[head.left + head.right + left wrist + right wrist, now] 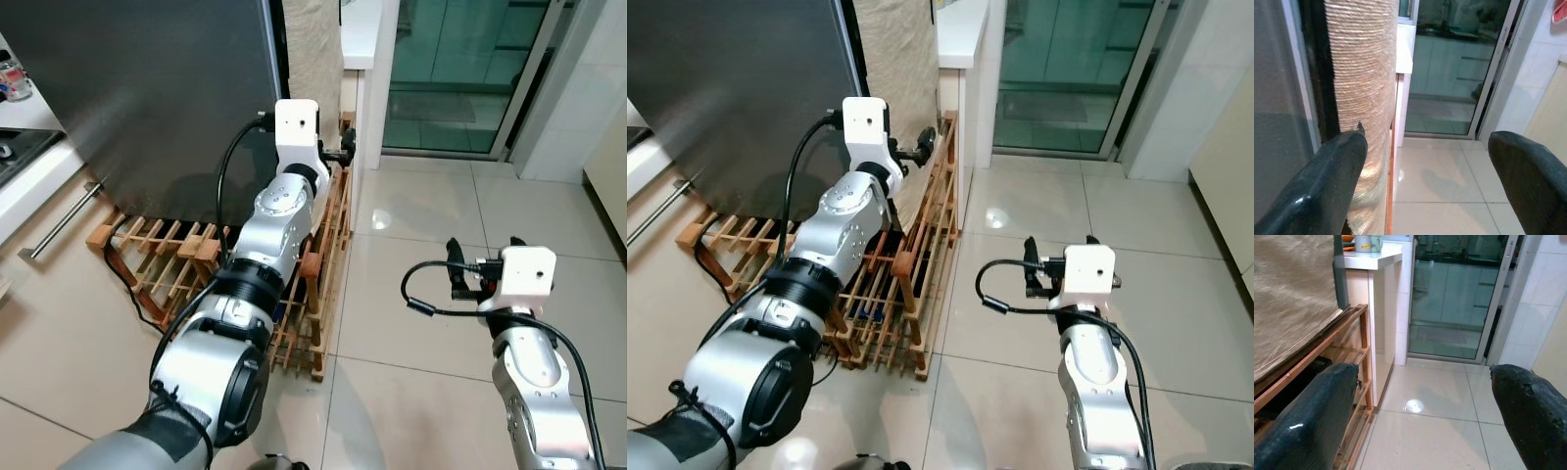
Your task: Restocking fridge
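Note:
The fridge [147,98] is a tall dark grey body at my upper left, its door shut. My left arm reaches forward, and my left gripper [345,149] is open at the fridge's right edge, close beside a beige woven cover [1361,73]. Nothing lies between its fingers [1327,181]. My right gripper [485,257] hovers high over the tiled floor to the right. It is open too, with nothing between its fingers [1308,416].
A wooden slatted rack [176,255] lies on the floor under and beside the fridge, with a black cable across it. A white counter [362,29] stands past the fridge, then a glass sliding door [460,69]. A cabinet with a metal handle [64,220] stands at the left.

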`<state>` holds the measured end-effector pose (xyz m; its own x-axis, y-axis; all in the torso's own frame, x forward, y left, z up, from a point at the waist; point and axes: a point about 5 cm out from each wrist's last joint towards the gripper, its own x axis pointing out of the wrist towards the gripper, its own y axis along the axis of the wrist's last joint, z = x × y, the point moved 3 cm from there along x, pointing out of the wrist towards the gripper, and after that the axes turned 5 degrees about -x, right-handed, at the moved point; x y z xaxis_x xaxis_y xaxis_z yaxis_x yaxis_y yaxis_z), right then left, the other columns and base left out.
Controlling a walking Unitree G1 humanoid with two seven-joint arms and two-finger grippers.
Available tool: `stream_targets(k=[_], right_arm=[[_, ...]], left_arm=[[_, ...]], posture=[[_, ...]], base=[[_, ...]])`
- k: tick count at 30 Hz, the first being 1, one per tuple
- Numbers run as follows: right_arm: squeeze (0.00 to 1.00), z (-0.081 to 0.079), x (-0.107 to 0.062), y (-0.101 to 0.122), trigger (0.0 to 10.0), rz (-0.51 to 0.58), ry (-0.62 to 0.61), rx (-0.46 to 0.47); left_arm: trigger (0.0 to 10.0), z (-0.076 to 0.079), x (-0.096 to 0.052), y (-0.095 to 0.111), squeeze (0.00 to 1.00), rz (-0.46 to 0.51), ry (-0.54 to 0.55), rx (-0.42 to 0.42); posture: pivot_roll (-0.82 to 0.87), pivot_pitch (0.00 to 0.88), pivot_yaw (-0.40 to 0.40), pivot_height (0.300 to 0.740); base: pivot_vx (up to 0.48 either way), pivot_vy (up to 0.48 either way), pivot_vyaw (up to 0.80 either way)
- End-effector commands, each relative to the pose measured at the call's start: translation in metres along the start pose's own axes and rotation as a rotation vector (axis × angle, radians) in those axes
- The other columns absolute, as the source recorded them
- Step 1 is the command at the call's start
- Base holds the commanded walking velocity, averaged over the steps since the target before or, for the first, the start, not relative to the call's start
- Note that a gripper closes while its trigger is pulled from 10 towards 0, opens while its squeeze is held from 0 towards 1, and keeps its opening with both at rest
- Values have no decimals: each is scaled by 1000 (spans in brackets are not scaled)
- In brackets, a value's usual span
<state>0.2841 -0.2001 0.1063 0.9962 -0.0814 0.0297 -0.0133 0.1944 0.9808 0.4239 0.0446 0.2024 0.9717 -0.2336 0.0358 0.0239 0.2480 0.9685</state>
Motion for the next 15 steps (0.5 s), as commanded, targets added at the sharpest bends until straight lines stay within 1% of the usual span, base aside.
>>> stream_targets(k=[1, 3, 4, 5, 6, 7, 8, 9, 11, 13, 14, 15], right_arm=[[0, -1, -5, 6, 10000, 13, -7, 0], [0, -1, -13, 9, 10000, 18, -11, -1], [0, 0, -16, 11, 10000, 20, -13, -1], [0, 0, -21, 13, 10000, 25, -15, -2], [0, 0, -21, 13, 10000, 25, -15, -2], [0, 2, -28, 17, 10000, 42, -20, -5], [0, 2, -28, 17, 10000, 42, -20, -5], [0, 2, -30, 18, 10000, 50, -23, -6], [0, 6, -32, 26, 10000, 97, -58, -18], [0, 8, -30, 33, 10000, 134, -77, -21], [0, 8, -30, 33, 10000, 134, -77, -21], [0, 8, -29, 36, 10000, 143, -78, -17]], left_arm=[[10000, -9, -5, 3, 0, 20, -17, -2], [10000, -21, -21, -3, 0, 37, -62, 5], [10000, -26, -27, -4, 0, 45, -73, 9], [10000, -35, -36, -6, 0, 54, -71, 11], [10000, -35, -36, -6, 0, 54, -71, 11], [10000, -50, -52, -7, 0, 76, -48, 1], [10000, -50, -52, -7, 0, 76, -48, 1], [10000, -54, -56, -8, 0, 83, -41, -3], [10000, -64, -78, -12, 0, 111, -16, 10], [10000, -68, -97, -14, 0, 132, -9, 27], [10000, -68, -97, -14, 0, 132, -9, 27], [10000, -67, -103, -13, 0, 136, -15, 40]], posture=[[-143, 0, 141, 740], [-137, 0, 135, 740], [-137, 0, 135, 740], [-119, 0, 120, 740], [-119, 0, 120, 740], [-112, 0, 114, 740], [-112, 0, 114, 740], [-112, 0, 114, 740], [-86, 0, 91, 740], [-73, 0, 81, 740], [-73, 0, 81, 740], [-66, 0, 75, 740]], base=[[0, 0, 0], [0, 0, 0], [0, 0, 0], [0, 0, 0], [0, 0, 0], [0, 0, 0], [0, 0, 0], [0, 0, 0], [0, 0, 0], [0, 0, 0], [0, 0, 0], [0, 0, 0]])
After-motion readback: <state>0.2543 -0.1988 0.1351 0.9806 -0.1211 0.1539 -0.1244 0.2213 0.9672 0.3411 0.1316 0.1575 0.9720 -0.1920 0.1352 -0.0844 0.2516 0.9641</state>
